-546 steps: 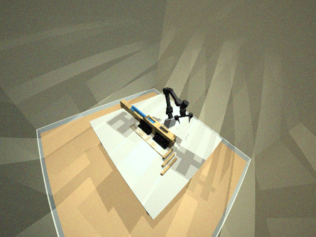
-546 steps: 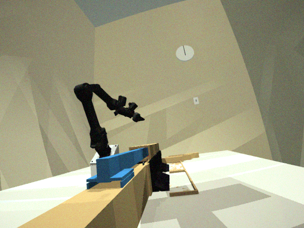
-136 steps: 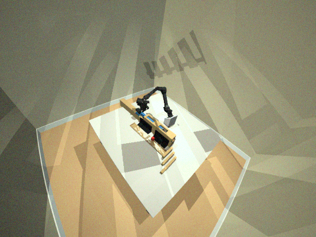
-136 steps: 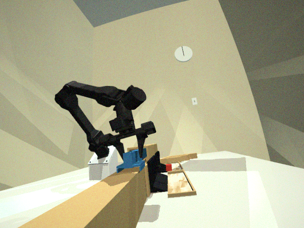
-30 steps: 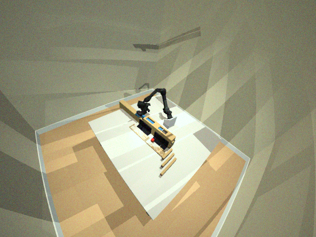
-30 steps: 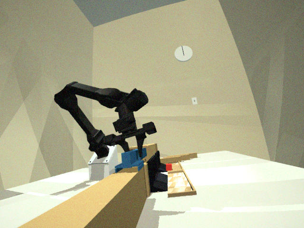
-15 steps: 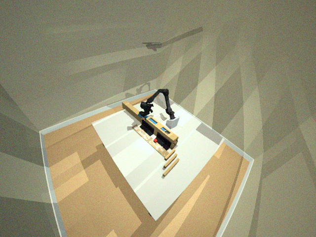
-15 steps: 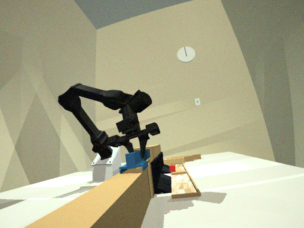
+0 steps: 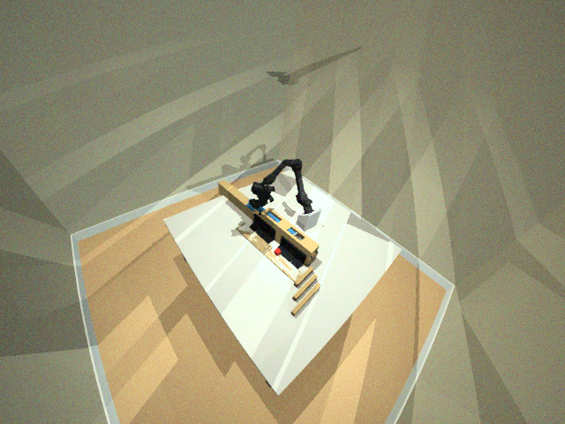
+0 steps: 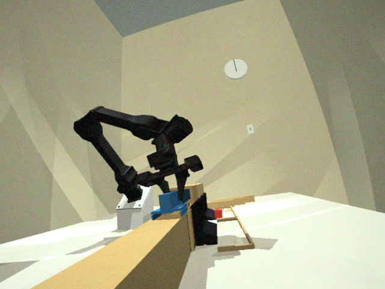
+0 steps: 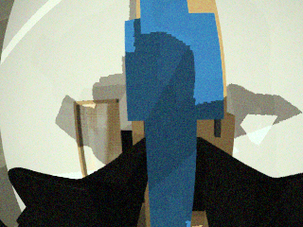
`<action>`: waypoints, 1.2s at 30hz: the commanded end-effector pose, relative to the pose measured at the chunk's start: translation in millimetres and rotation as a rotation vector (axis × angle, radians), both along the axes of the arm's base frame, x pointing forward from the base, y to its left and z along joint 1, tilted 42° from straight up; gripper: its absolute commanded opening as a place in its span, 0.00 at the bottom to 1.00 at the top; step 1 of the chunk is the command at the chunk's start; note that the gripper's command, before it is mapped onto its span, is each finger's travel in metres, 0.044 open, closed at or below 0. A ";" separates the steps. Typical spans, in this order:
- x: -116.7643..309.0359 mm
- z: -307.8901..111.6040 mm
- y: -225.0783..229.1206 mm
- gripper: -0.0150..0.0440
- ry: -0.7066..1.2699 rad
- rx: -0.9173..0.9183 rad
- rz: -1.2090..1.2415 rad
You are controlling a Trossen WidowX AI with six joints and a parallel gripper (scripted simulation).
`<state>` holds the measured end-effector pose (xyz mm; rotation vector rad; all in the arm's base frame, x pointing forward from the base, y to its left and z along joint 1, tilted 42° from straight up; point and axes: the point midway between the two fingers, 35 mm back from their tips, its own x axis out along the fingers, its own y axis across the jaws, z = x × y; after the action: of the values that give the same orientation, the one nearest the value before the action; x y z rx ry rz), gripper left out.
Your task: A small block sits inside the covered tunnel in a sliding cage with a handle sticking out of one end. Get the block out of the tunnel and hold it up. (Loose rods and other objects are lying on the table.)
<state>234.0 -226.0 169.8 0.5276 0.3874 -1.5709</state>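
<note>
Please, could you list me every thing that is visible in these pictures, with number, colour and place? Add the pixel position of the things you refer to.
red block (image 9: 277, 251) (image 10: 218, 213): one, red, beside the tunnel
tunnel (image 9: 304, 239): one, tan, on the table
handle (image 10: 169, 201) (image 11: 170, 142): one, blue, at the tunnel's end
beam (image 9: 232, 196) (image 10: 133, 248): one, tan, leading to the tunnel
loose rods (image 9: 305, 299): three, tan, past the tunnel's far end
table (image 9: 255, 329) (image 10: 310, 236): one, white
clock (image 10: 235, 68): one, white, on the wall
arm (image 9: 297, 175) (image 10: 115, 119): one, black
gripper (image 9: 256, 206) (image 10: 174, 195) (image 11: 172, 143): one, black, around the handle
</note>
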 end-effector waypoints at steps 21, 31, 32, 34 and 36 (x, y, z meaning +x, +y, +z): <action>6.8 25.4 18.4 1.00 0.032 0.062 0.044; 4.7 13.9 8.0 1.00 0.032 0.062 0.044; 4.4 12.7 7.0 1.00 0.032 0.062 0.044; 3.8 10.4 4.9 1.00 0.032 0.061 0.044; 3.2 8.1 2.7 1.00 0.032 0.061 0.044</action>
<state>238.0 -220.6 184.1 0.5381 0.4602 -1.5348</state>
